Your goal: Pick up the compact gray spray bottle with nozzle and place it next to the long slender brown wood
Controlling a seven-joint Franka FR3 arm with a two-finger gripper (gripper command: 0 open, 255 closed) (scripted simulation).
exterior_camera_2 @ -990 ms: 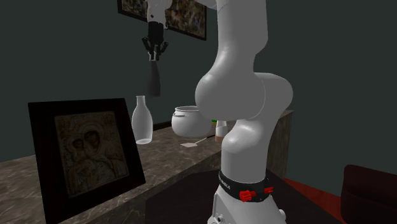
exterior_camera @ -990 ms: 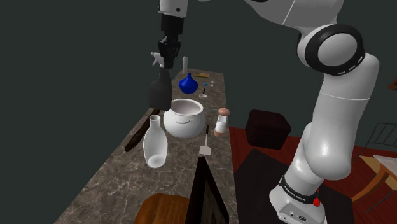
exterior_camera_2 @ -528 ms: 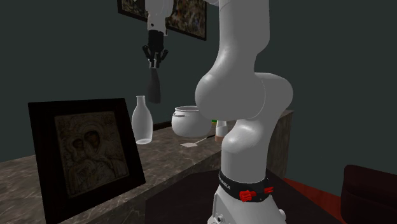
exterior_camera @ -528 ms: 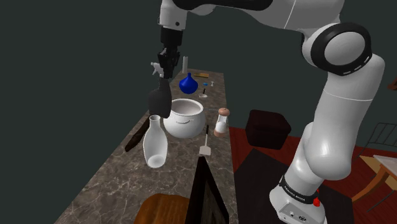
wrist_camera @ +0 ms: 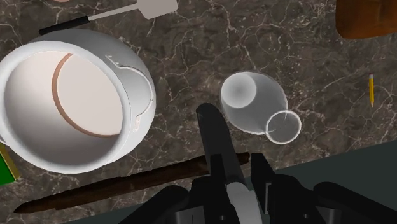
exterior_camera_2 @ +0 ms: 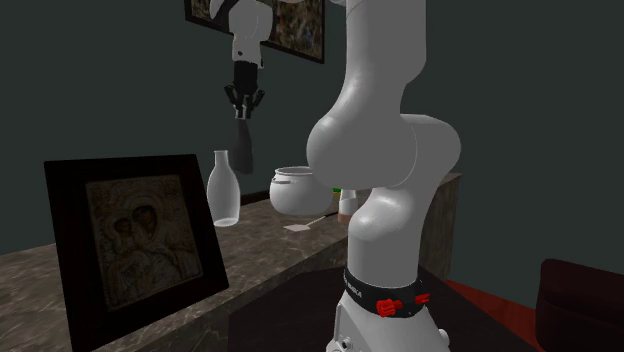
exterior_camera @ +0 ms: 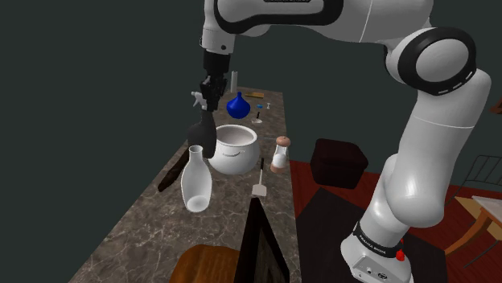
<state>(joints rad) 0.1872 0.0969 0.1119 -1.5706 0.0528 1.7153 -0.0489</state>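
My gripper [exterior_camera: 211, 98] is shut on the neck of a dark grey spray bottle [exterior_camera: 201, 132], whose pale nozzle [exterior_camera: 196, 96] sticks out beside the fingers. The bottle hangs in the air above the counter, between a white pot [exterior_camera: 232, 147] and a white vase [exterior_camera: 195, 183]. In the second exterior view the gripper [exterior_camera_2: 243, 110] carries the bottle [exterior_camera_2: 244, 146] higher than the vase's mouth. A long slender brown stick [exterior_camera: 173, 172] lies along the counter's wall-side edge. Looking from the wrist, the bottle [wrist_camera: 218, 145] points down over the stick [wrist_camera: 121, 188] from my gripper [wrist_camera: 240, 186].
The marble counter [exterior_camera: 145, 233] also holds a blue vase [exterior_camera: 238, 105], a spatula [exterior_camera: 260, 182], a brown-capped shaker [exterior_camera: 281, 153] and small items at the far end. A framed picture [exterior_camera_2: 130, 235] stands at the near end beside a brown board [exterior_camera: 205, 265].
The gripper has come down with the spray bottle, whose base now hangs closer to the pot and the vase. The grip is the same.
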